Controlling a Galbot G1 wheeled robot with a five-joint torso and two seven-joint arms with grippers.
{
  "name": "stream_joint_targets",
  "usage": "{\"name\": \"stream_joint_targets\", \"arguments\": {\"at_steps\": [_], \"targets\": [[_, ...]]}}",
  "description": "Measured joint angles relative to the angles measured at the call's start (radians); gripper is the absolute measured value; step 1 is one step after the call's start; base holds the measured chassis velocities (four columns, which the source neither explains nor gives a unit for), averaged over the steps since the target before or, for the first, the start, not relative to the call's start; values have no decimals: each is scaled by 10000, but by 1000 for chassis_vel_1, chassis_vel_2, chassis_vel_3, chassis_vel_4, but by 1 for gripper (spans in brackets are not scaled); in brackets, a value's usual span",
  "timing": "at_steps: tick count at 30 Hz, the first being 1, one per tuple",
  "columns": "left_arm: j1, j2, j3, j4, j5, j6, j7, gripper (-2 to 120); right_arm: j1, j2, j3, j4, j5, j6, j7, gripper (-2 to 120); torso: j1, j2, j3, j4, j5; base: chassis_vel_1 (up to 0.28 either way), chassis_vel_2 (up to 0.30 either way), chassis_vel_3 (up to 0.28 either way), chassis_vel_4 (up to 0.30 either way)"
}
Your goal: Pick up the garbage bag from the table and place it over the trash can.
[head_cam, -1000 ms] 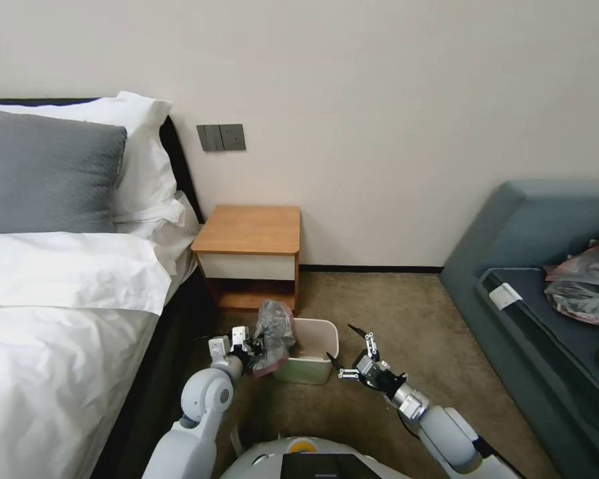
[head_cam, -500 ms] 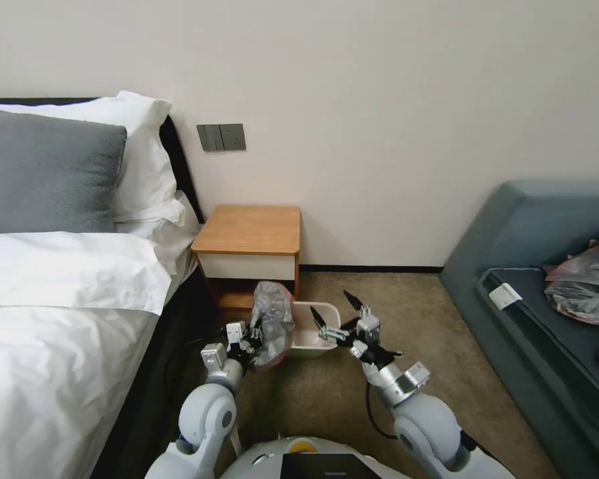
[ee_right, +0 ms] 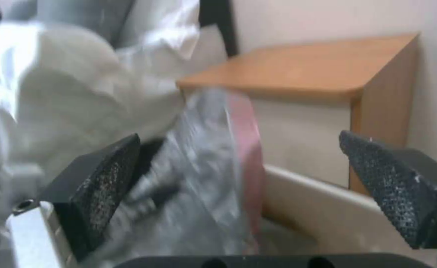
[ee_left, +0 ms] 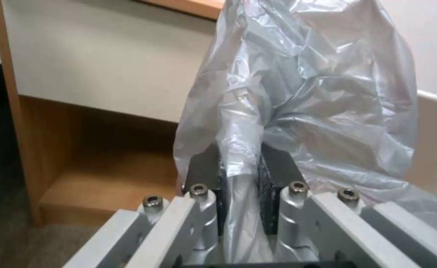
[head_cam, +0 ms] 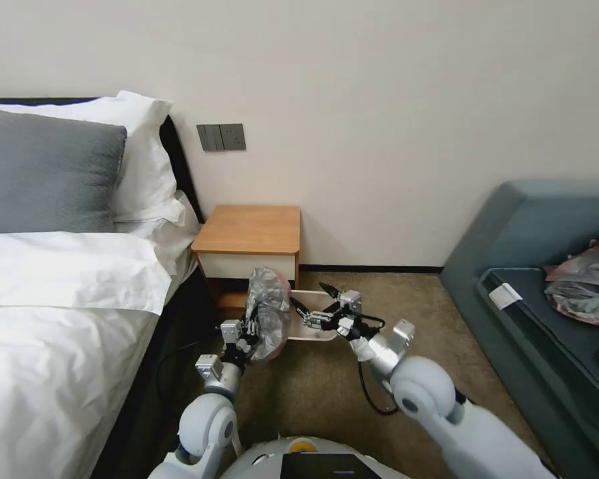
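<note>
Left claw point(head_cam: 251, 330) pinches garbage bag point(head_cam: 267, 313).

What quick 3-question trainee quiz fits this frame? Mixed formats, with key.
1. True or false: the left gripper is shut on the garbage bag.
2. The right gripper is: A) open above the trash can B) shut on the bag C) resting on the table.
3. Fill in: the bag hangs beside the ___, below the table top.

Key: 1 true; 2 A; 3 trash can.
</note>
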Motion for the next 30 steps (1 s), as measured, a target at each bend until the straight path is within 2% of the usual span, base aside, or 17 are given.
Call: {"name": "stream_joint_targets", "arguments": {"at_steps": [4,9,13,23,29,30], "targets": [[29,20,2,0,-33,-94,22,11,1156,-461,-598,-944,8,147,-681,100,0,0,0,2,-1,0,0,0,0],[36,23,-1,-15,-85,-114,27,11,2142,-502,-1265,-1578,98,189,-935,100,0,0,0,1,-2,0,0,0,0],[57,6,-27,-53,-141,-122,31,11,3171,-294,-2244,-2114,448,158,-1107,100,0,-1,0,1,-1,0,0,0,0],[179,-56,-34,-98,-147,-154,36,11,4166,-206,-2895,-2614,698,108,-1307,100,0,0,0,1,-2,0,0,0,0],[150,-77,-34,-112,-151,-186,36,11,4130,-243,-2945,-2712,678,114,-1395,86,0,0,0,0,-2,0,0,0,0],[149,-93,-35,-141,-158,-200,35,11,4099,-231,-2929,-2728,663,116,-1441,78,0,0,0,-1,-1,0,0,0,0]]}}
